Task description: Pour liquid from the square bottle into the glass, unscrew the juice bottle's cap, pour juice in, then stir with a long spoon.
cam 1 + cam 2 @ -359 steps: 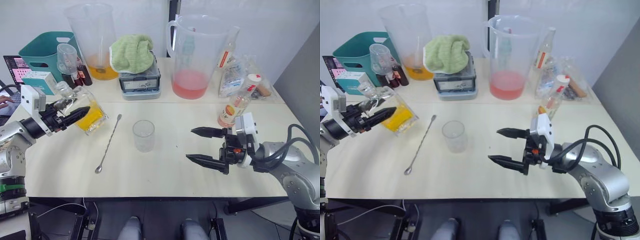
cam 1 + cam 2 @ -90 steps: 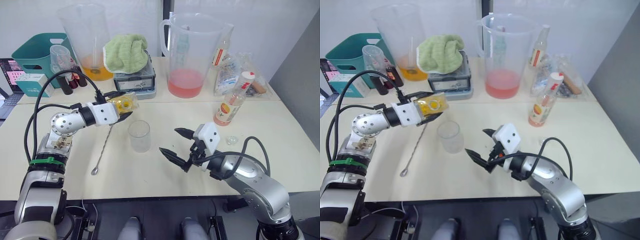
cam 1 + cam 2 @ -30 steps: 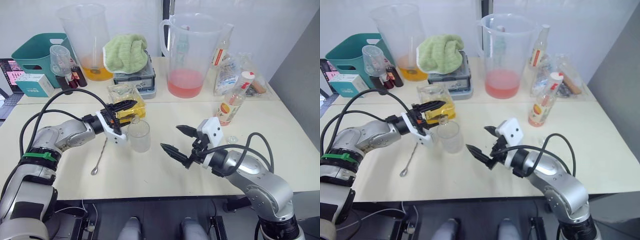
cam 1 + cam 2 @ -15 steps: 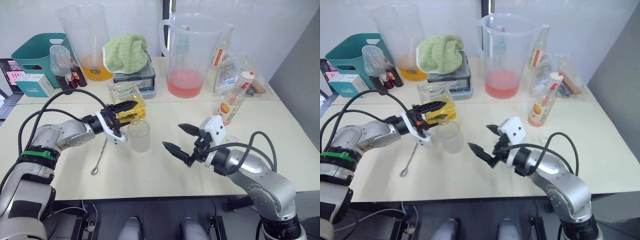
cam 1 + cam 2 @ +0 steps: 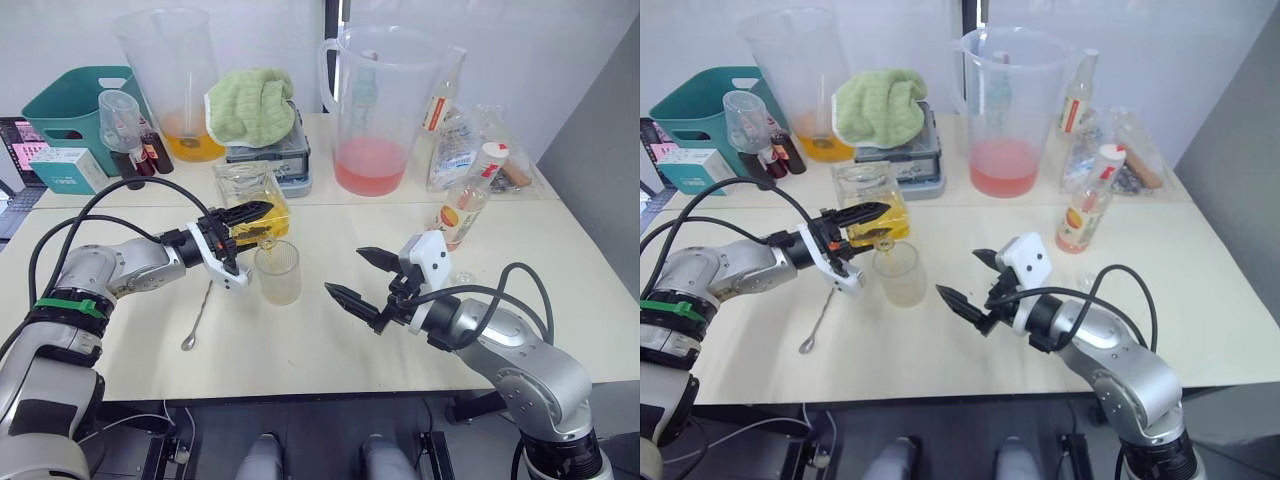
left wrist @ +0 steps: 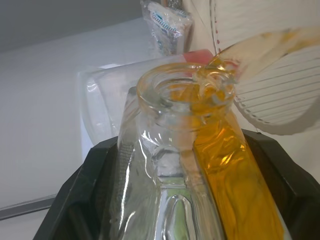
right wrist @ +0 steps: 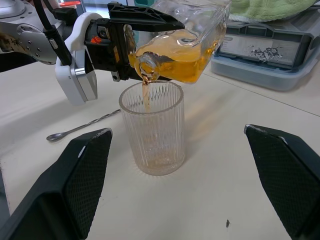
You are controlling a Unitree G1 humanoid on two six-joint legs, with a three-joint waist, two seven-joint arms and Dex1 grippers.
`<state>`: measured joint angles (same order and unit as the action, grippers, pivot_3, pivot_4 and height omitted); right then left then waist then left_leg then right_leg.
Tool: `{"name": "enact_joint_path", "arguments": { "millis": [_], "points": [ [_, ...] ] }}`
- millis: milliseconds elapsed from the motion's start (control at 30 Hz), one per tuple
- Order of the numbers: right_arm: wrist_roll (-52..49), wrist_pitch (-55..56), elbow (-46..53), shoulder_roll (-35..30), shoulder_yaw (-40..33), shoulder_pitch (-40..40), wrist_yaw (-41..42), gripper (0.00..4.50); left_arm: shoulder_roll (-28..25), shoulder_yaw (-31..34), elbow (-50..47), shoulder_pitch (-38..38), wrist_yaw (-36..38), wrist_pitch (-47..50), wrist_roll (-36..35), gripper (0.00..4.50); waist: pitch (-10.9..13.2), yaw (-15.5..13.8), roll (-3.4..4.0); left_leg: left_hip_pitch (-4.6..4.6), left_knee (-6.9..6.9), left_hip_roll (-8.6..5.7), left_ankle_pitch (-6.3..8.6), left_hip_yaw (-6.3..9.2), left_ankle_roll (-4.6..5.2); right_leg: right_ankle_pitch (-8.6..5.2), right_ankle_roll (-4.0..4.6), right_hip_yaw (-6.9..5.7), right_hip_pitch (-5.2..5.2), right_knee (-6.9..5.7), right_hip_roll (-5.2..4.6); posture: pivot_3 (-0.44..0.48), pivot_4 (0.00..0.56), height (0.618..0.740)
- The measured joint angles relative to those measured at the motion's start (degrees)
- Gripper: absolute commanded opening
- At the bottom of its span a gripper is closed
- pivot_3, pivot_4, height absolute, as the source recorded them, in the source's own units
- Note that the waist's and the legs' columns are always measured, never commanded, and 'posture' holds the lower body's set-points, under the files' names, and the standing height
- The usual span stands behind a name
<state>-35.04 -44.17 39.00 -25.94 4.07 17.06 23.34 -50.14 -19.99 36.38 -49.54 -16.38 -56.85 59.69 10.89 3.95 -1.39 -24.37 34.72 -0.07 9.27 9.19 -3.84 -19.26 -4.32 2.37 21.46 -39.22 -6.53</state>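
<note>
Tabletop [image 5: 330, 350]: tilted square bottle [image 5: 252, 200] pours into glass [image 5: 278, 272].

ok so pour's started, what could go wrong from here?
The stream from the square bottle enters the glass close to its rim, so a small wobble of the left gripper could spill it on the table. The bottle's mouth hangs just above the rim; dipping may tip the glass. The open right gripper waits nearby, not steadying it.
</note>
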Motion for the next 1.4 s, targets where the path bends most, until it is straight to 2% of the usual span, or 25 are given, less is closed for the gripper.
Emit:
{"name": "enact_joint_path", "arguments": {
  "millis": [333,500,733,833,1000,1200,1400],
  "points": [
    [-0.01,0.00,0.00,0.00,0.00,0.00,-0.02,4.50,0.16,-0.13,0.39,0.00,0.87,0.25,-1.65,2.83,0.00,0.00,0.00,0.00,0.00,0.00,0.00,0.00,0.00,0.00,0.00,0.00,0.00,-0.01,0.00,0.000,0.150,0.740],
    [-0.02,-0.01,0.02,0.01,0.00,0.00,-0.03,4.50,2.45,0.00,2.66,0.19,9.05,2.25,-11.29,2.83,0.00,0.01,0.00,-0.01,0.01,0.00,0.00,0.00,-0.01,0.00,0.00,0.00,0.01,-0.02,0.00,0.000,0.150,0.740],
    [-0.01,-0.01,0.03,0.11,0.01,-0.01,-0.30,4.50,2.88,0.37,3.98,2.57,19.50,4.85,-21.90,2.83,0.00,0.17,0.00,-0.10,0.01,0.01,-0.02,0.00,-0.03,0.00,0.00,0.01,0.26,-0.25,0.00,0.000,0.150,0.740],
    [-0.01,-0.01,0.04,0.43,0.06,-0.02,-0.28,4.50,2.89,1.54,3.98,2.71,22.59,5.71,-26.46,2.83,-0.01,0.21,-0.02,-0.49,0.13,0.00,-0.11,0.01,-0.16,0.00,0.01,0.03,0.67,-0.65,0.00,0.000,0.150,0.740],
    [0.12,0.00,-0.17,0.50,0.32,0.06,0.18,4.50,2.95,6.71,2.89,4.51,29.23,7.73,-38.52,2.83,-0.01,0.29,-0.01,-0.54,0.13,0.00,-0.15,0.03,-0.23,0.01,0.01,0.02,0.73,-0.75,0.00,0.000,0.150,0.740],
    [0.63,0.09,-2.24,0.21,1.11,2.65,1.95,4.50,3.90,14.14,-1.26,9.22,38.33,20.21,-53.69,2.83,-0.01,0.96,-0.01,-0.52,0.14,0.01,-0.16,0.07,-0.23,0.01,0.01,0.01,0.74,-0.76,0.01,0.000,0.150,0.740],
    [1.11,0.73,-6.50,-0.72,2.02,6.91,6.24,4.50,4.36,24.63,-8.98,14.08,41.60,43.66,-66.69,2.83,-0.02,1.76,-0.02,-0.51,0.15,0.01,-0.16,0.15,-0.23,0.01,0.01,-0.01,0.75,-0.87,0.03,0.000,0.150,0.740]
  ]
}}
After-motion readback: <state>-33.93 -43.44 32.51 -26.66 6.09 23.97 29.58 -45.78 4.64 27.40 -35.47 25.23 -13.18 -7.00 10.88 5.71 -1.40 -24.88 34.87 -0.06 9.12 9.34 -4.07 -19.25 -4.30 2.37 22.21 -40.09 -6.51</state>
